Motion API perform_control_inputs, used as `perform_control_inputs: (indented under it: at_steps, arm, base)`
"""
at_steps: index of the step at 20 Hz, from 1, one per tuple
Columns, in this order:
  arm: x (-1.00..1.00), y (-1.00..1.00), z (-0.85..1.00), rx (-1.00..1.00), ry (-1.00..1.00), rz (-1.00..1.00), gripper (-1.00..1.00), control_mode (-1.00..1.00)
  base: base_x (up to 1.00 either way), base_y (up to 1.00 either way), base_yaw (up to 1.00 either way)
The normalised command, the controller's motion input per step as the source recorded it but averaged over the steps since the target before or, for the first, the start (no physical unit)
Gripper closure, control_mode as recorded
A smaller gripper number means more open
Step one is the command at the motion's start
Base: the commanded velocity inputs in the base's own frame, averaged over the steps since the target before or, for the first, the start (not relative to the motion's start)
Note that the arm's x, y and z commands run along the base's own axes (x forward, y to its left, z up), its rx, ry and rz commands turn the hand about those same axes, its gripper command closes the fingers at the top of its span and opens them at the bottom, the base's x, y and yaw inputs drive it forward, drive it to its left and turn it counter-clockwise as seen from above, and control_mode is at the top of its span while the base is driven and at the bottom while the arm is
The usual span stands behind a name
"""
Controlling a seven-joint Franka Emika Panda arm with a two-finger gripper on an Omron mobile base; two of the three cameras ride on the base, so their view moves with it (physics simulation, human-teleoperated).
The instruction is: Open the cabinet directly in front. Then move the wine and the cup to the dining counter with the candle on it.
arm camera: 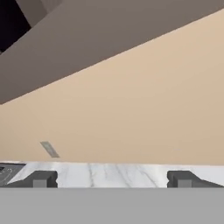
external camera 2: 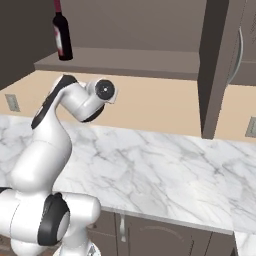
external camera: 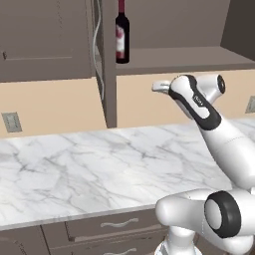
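Your spread, empty fingers (arm camera: 41,179) face the backsplash (arm camera: 144,105), with the wine bottle (external camera: 122,35) up on the open cabinet's shelf (external camera: 189,60), well apart.

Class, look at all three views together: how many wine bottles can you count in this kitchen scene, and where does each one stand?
1. The wine stands upright on the shelf of the open cabinet, above the marble worktop. More bottles could be hidden higher up or behind the doors.

No legible text, brand, number or sign is present. The wine (external camera: 122,36) carries a white-and-red label, but its printing is too small and blurred to read. The dark band on the robot arm (external camera: 198,102) bears a faint light mark, not readable.
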Motion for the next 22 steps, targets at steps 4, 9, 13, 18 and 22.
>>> perform_control_inputs:
  at_steps: [4, 9, 13, 18, 22]
  arm:
    - [-0.29, 0.00, 0.71, 0.01, 0.00, 0.24, -1.00, -1.00]
    - [-0.50, 0.00, 0.46, 0.00, 0.00, 0.43, -1.00, -1.00]
    - [-0.40, 0.06, 0.33, 0.00, -0.02, 0.50, -1.00, -1.00]
    - [-0.85, 0.04, 0.38, -0.05, -0.39, 0.19, -1.00, -1.00]
    - [-0.72, 0.02, 0.07, -0.04, -0.32, 0.01, -1.00, -1.00]
  base:
    - [0.00, 0.00, 0.00]
    - [0.00, 0.00, 0.00]
    - [0.00, 0.00, 0.00]
    - [0.00, 0.00, 0.00]
    - [0.00, 0.00, 0.00]
